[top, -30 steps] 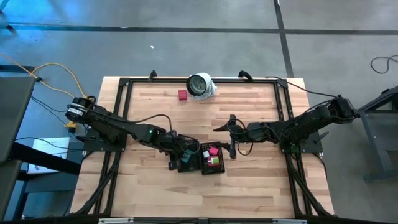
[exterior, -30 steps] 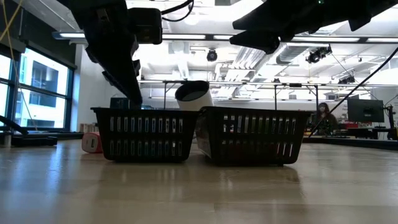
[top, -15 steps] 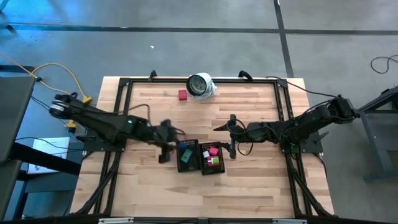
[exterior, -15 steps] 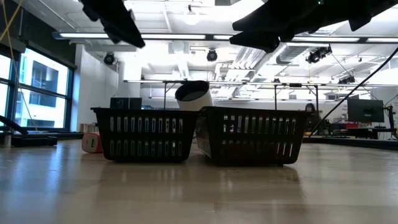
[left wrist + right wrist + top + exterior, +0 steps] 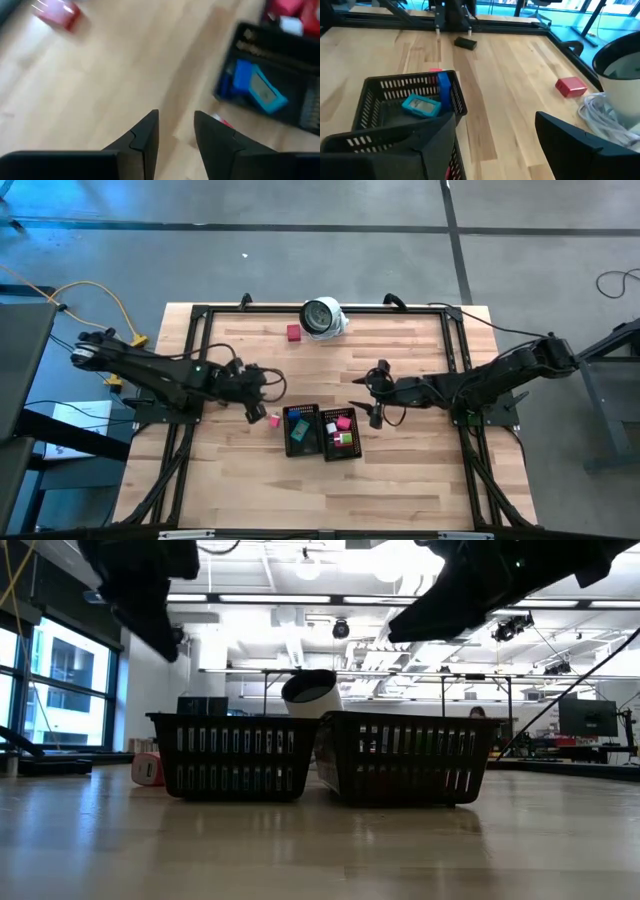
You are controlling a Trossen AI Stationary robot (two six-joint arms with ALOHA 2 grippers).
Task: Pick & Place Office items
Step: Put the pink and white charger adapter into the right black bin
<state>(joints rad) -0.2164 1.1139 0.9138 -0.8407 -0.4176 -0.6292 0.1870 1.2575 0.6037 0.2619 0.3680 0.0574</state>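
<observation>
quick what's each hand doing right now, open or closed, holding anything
Left hand: open a little, empty, above the table beside the left tray.
Right hand: open partway, empty, over the right tray.

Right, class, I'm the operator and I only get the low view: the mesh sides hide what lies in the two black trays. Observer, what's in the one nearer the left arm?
Observer: The left-arm tray holds a blue piece and a teal piece.
Operator: And the other one?
Observer: The right-arm tray holds a pink piece, a green piece and a white piece.
Operator: Anything behind the trays, by that round white thing?
Observer: A red piece lies on the table beside the round white object.
</observation>
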